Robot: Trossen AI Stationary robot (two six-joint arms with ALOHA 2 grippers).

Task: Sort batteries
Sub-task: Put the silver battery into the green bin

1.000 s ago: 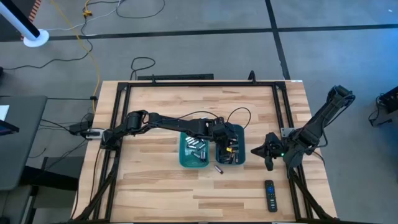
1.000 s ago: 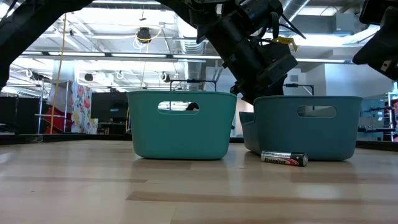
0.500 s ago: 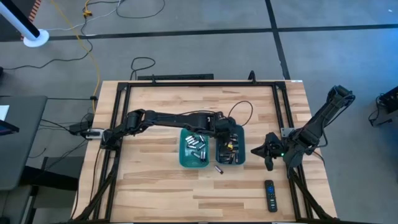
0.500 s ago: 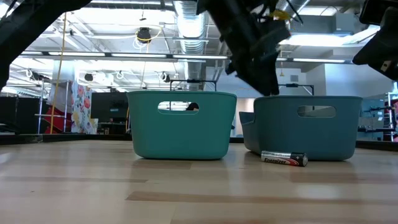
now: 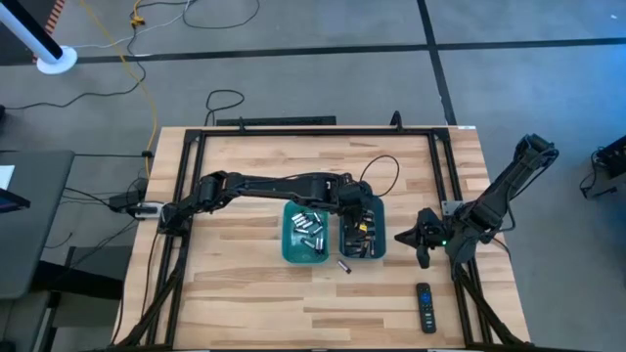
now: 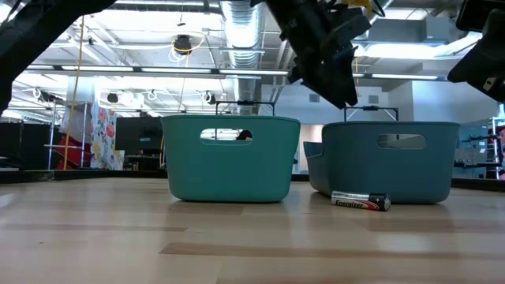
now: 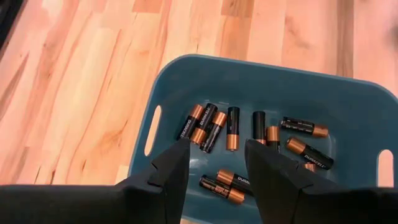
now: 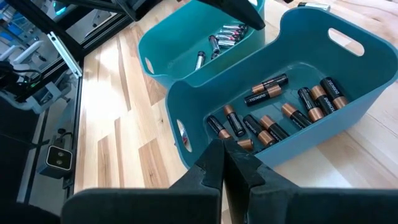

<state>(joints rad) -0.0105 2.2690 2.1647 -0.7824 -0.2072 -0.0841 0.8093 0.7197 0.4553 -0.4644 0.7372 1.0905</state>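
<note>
Two teal bins stand side by side on the table. The left bin holds silvery batteries. The right bin holds dark batteries with copper ends. One dark battery lies on the wood before the right bin, also seen in the low view as the loose battery. My left gripper hovers open and empty above the right bin, well over its rim in the low view. My right gripper waits shut near the table's right edge, pointing at the bins.
A black remote control lies near the table's near right corner. A black frame runs around the tabletop. Bare wood lies left of the bins and along the near edge.
My left gripper has risen from about the right bin's rim to well above it. The bins and the loose battery have stayed where they were.
</note>
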